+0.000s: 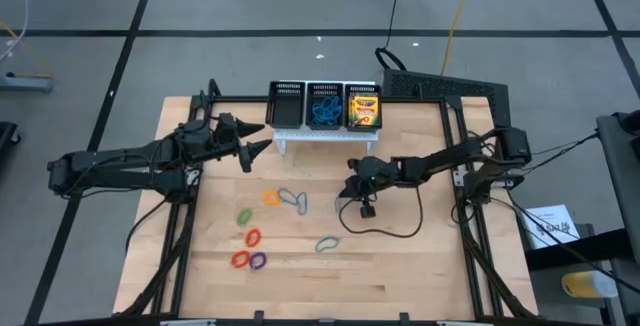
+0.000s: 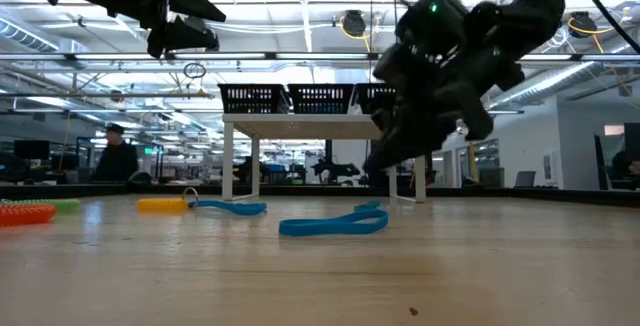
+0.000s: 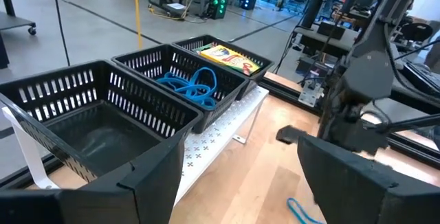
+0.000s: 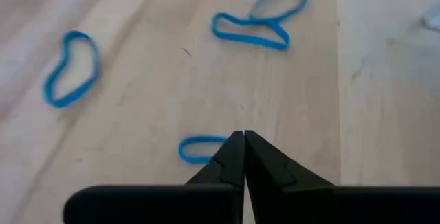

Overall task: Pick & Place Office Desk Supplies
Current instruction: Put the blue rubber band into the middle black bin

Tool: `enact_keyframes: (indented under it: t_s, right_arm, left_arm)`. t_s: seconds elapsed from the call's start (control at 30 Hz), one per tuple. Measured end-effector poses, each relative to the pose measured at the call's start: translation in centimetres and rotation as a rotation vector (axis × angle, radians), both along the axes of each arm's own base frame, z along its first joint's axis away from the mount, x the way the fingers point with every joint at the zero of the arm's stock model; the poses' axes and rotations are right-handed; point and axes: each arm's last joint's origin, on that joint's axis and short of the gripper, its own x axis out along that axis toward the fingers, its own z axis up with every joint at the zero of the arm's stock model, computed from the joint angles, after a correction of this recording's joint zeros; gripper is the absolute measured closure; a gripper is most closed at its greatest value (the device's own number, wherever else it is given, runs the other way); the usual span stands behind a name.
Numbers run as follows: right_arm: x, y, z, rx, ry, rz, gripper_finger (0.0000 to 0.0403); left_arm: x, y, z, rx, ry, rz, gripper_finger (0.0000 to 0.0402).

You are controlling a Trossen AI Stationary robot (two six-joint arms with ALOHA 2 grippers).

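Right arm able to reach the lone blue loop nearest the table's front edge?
Probably yes: right end effector hovers near the thin blue oval loop, only bare wooden tabletop between. It's shut, so must open first.

Low view, table level. White stand (image 2: 300, 126) at 12 o'clock bears black mesh organiser (image 2: 305, 97). Blue loops (image 2: 333, 224) lie centre; orange loop (image 2: 162, 204), red loop (image 2: 25, 213) and green loop (image 2: 64, 205) toward 9 o'clock. Right gripper (image 2: 395, 166) hangs at 2 o'clock; left gripper (image 2: 185, 21) at 11 o'clock. A person (image 2: 115, 154) stands behind.
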Motion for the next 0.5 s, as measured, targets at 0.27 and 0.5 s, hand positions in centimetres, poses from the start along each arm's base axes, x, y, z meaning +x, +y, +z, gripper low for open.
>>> enact_keyframes:
  t_s: [0.27,0.5]
  right_arm:
    - [-0.5,0.1,3.0,-0.007,-0.116,0.050,0.0403]
    - [0.0,0.2,1.7,-0.013,-0.079,-0.008,0.0348]
  left_arm:
    - [0.0,-0.1,0.0,0.000,-0.001,-0.005,0.0107]
    - [0.0,-0.1,0.0,0.000,-0.001,-0.005,0.0108]
